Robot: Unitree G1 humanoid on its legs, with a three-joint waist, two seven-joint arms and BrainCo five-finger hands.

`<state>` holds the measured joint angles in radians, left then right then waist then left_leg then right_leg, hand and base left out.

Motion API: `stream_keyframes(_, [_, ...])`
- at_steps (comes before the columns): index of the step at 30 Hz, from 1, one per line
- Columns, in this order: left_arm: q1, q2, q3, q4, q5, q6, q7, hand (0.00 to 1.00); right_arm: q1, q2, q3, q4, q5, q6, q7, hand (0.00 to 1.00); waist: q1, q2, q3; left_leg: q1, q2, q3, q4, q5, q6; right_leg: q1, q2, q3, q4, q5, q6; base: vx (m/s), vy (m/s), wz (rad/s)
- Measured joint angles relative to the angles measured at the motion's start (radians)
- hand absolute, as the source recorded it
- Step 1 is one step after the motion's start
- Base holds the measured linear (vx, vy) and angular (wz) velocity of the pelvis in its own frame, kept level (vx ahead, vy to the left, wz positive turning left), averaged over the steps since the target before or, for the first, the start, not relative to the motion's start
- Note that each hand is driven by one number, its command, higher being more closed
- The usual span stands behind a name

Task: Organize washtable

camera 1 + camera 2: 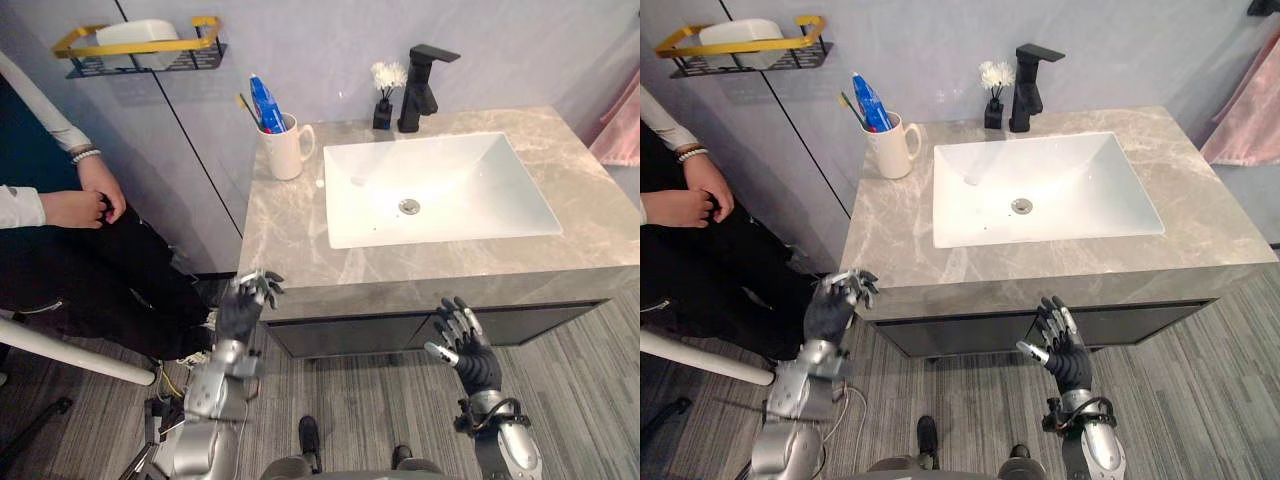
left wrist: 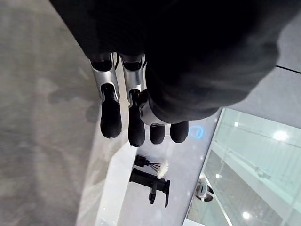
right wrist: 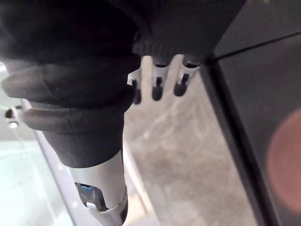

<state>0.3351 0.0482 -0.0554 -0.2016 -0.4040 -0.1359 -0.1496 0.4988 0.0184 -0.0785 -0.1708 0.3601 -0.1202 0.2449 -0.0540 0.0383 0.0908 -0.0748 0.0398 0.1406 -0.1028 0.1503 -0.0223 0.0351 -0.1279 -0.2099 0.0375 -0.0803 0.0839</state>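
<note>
Left eye view: tube (image 1: pixel 265 103) in mug (image 1: pixel 284 150)

L hand (image 1: pixel 240 312): up, fingers loosely bent | R hand (image 1: pixel 478 365): up, fingers spread straight

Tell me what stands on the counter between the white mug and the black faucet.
A small black vase with white flowers, right beside the faucet; the counter from there to the mug is bare. Both eye views show it.
</note>
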Motion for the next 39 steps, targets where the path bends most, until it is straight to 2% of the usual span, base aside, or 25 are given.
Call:
stream_keyframes(5, [0.115,-0.029,-0.062,0.071,-0.019,0.019,-0.049,0.0,0.084,0.014,0.001,0.032,0.0,0.019,0.023,0.0,0.012,-0.011,-0.016,0.01,-0.003,-0.006,0.0,-0.003,0.004,0.014,-0.01,-0.007,0.004,-0.006,0.01,-0.02,0.019,0.05])
stream_keyframes(10, [0.128,-0.026,-0.072,0.145,-0.019,0.04,-0.068,0.0,0.115,0.015,0.001,0.053,0.0,0.019,0.025,0.0,0.011,-0.015,-0.039,0.01,-0.005,-0.005,0.0,-0.004,0.004,0.013,-0.012,-0.008,0.005,-0.006,0.011,0.0,0.0,0.0])
stream_keyframes(13, [0.122,-0.025,-0.072,0.215,-0.018,0.041,-0.068,0.0,0.115,0.013,-0.006,0.14,-0.011,0.016,0.023,0.0,0.011,-0.018,-0.05,0.01,-0.004,-0.005,0.0,-0.003,0.004,0.012,-0.012,-0.007,0.007,-0.006,0.011,0.01,0.001,0.0])
stream_keyframes(16, [0.077,-0.009,-0.091,0.381,-0.013,0.045,-0.068,0.0,0.062,0.002,-0.037,0.36,-0.062,0.014,0.009,0.0,0.01,-0.017,-0.05,0.012,-0.004,-0.006,0.0,-0.004,0.004,0.013,-0.009,-0.007,0.011,-0.01,0.015,0.0,0.0,0.0])
stream_keyframes(18, [0.042,0.004,-0.099,0.516,0.038,0.044,-0.068,0.0,0.02,-0.013,-0.063,0.488,-0.117,0.015,-0.025,0.0,0.01,-0.017,-0.05,0.013,-0.005,-0.001,0.0,-0.007,0.007,0.011,-0.009,-0.001,0.011,-0.011,0.016,0.03,0.0,-0.06])
stream_keyframes(21, [-0.012,0.004,-0.08,0.718,0.064,0.045,-0.058,0.0,-0.026,-0.03,-0.092,0.615,-0.165,0.011,-0.051,0.0,0.01,-0.019,-0.049,0.02,-0.004,0.016,0.0,-0.014,0.007,0.009,-0.008,0.023,0.011,-0.012,0.017,0.04,0.004,-0.19])
stream_keyframes(22, [-0.045,0.004,-0.059,0.831,0.09,0.045,-0.03,0.0,-0.06,-0.036,-0.114,0.697,-0.174,0.01,-0.074,0.0,0.01,-0.02,-0.048,0.022,-0.002,0.033,0.0,-0.018,0.007,0.0,-0.008,0.037,0.011,-0.012,0.017,0.04,0.005,-0.3])
stream_keyframes(26, [-0.139,0.015,-0.022,1.031,0.195,0.031,0.037,0.0,-0.115,-0.039,-0.165,0.858,-0.177,0.006,-0.124,0.0,0.008,-0.022,-0.045,0.032,0.005,0.109,0.0,-0.036,0.003,-0.034,-0.006,0.115,0.019,-0.011,0.017,0.06,0.011,-0.58])
stream_keyframes(29, [-0.219,0.028,-0.01,1.193,0.272,0.02,0.081,0.0,-0.15,-0.038,-0.2,0.963,-0.197,-0.008,-0.155,0.0,-0.017,-0.03,-0.035,0.035,0.022,0.228,0.0,-0.057,-0.006,-0.101,0.01,0.237,0.021,0.014,0.013,0.05,0.014,-1.07])
stream_keyframes(31, [-0.261,0.038,-0.003,1.239,0.311,0.022,0.095,0.0,-0.192,-0.038,-0.2,0.994,-0.207,-0.008,-0.17,0.0,-0.029,-0.033,-0.009,0.033,0.036,0.314,0.001,-0.065,-0.009,-0.145,0.021,0.299,0.006,0.043,0.013,0.01,0.004,-1.38])
stream_keyframes(32, [-0.278,0.045,-0.002,1.253,0.333,0.022,0.107,0.0,-0.213,-0.033,-0.2,1.004,-0.207,-0.008,-0.18,0.0,-0.042,-0.049,0.004,0.024,0.048,0.374,0.007,-0.063,-0.006,-0.177,0.013,0.268,-0.008,0.06,-0.006,-0.01,-0.005,-1.4])
stream_keyframes(33, [-0.284,0.049,-0.001,1.253,0.341,0.022,0.11,0.0,-0.223,-0.027,-0.201,1.009,-0.206,-0.009,-0.182,0.0,-0.041,-0.056,0.004,0.017,0.055,0.408,0.008,-0.063,-0.005,-0.19,-0.002,0.207,-0.009,0.061,-0.028,0.01,-0.01,-1.44])
stream_keyframes(34, [-0.297,0.05,0.01,1.254,0.351,0.025,0.111,0.0,-0.234,-0.023,-0.207,1.012,-0.206,-0.011,-0.184,0.0,-0.042,-0.05,0.017,0.017,0.082,0.467,0.014,-0.063,-0.006,-0.223,-0.039,0.034,0.04,0.047,-0.102,0.04,-0.01,-1.13])
stream_keyframes(35, [-0.301,0.052,0.016,1.252,0.357,0.028,0.11,0.0,-0.236,-0.021,-0.206,1.013,-0.206,-0.011,-0.184,0.0,-0.044,-0.058,0.021,0.018,0.091,0.49,0.028,-0.069,-0.008,-0.24,-0.062,-0.04,0.084,0.08,-0.147,0.07,-0.009,-1.64])
stream_keyframes(36, [-0.326,0.049,0.054,1.253,0.358,0.044,0.111,0.0,-0.235,-0.015,-0.191,1.02,-0.207,-0.013,-0.186,0.0,-0.045,-0.085,0.03,0.017,0.117,0.564,0.12,-0.127,-0.013,-0.274,-0.072,-0.153,0.15,0.166,-0.123,0.04,-0.03,-1.37])
stream_keyframes(37, [-0.326,0.036,0.069,1.253,0.358,0.045,0.111,0.0,-0.238,-0.023,-0.184,1.022,-0.207,-0.019,-0.186,0.0,-0.041,-0.079,0.033,0.019,0.116,0.586,0.131,-0.141,-0.006,-0.261,-0.052,-0.161,0.106,0.196,-0.16,-0.03,-0.009,-2.27])
stream_keyframes(38, [-0.313,-0.011,0.102,1.248,0.353,0.034,0.107,0.0,-0.278,-0.06,-0.177,1.05,-0.214,-0.023,-0.191,0.0,-0.022,-0.023,0.034,0.076,0.129,0.694,0.058,-0.156,0.012,-0.224,-0.016,-0.231,0.139,0.139,-0.178,-0.06,0.027,-1.71])
stream_keyframes(39, [-0.314,-0.017,0.104,1.246,0.346,0.033,0.107,0.0,-0.289,-0.063,-0.165,1.067,-0.22,-0.022,-0.191,0.0,-0.027,-0.036,0.034,0.092,0.122,0.73,0.057,-0.146,0.011,-0.219,-0.05,-0.283,0.236,0.054,-0.154,-0.01,0.045,-1.66])
